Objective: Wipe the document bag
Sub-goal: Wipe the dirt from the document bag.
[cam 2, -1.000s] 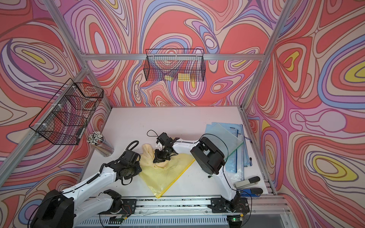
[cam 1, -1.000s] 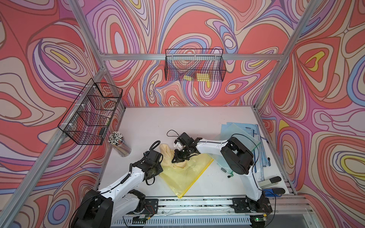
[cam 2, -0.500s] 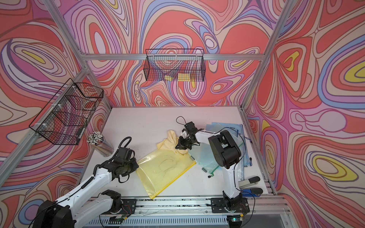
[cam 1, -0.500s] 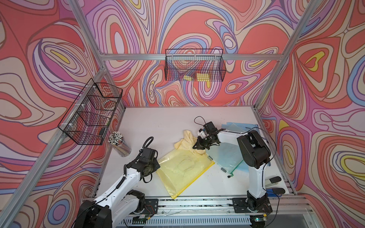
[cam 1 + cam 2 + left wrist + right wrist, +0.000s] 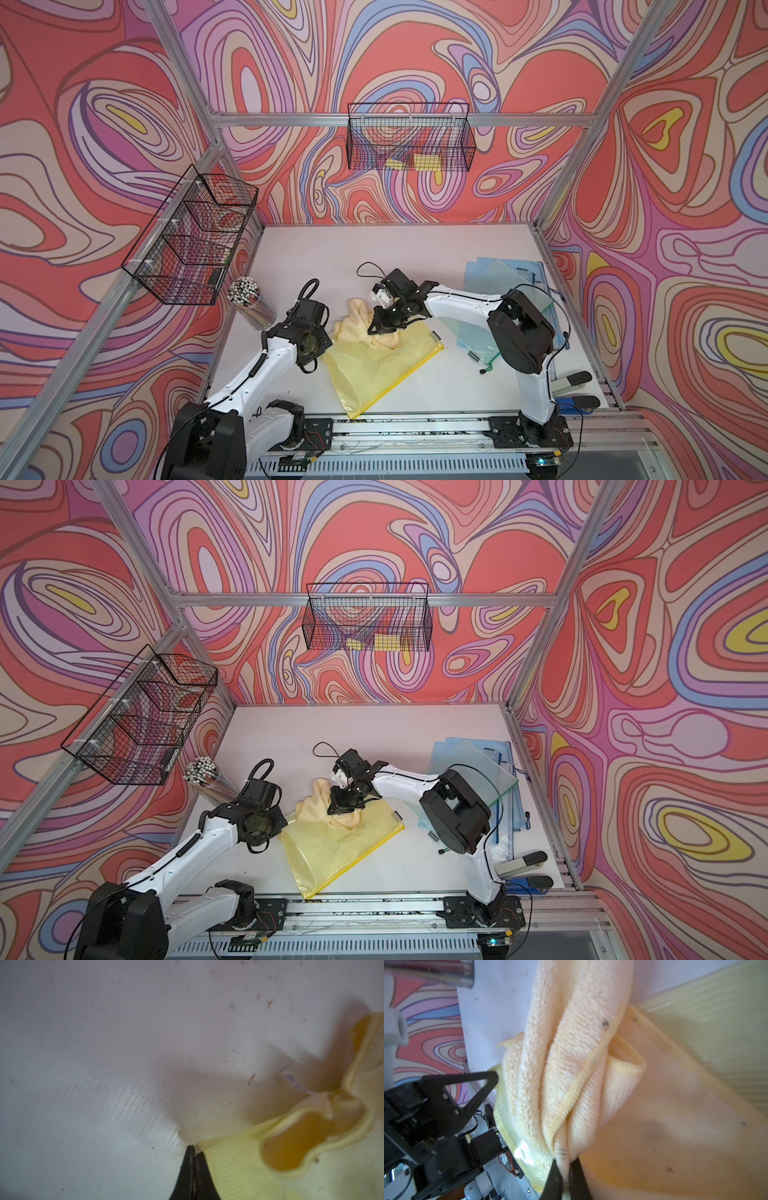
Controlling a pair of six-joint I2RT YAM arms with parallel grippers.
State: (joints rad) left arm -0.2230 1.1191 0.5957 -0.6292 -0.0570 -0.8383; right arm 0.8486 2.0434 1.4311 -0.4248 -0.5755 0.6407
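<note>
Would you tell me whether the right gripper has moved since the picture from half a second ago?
Yes. The right gripper, shut on the cloth, has swung toward the pencil jar, back over the yellow document bag.

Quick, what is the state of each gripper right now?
Left gripper: closed, pinching a corner of the yellow document bag.
Right gripper: closed, holding the cream cloth.
</note>
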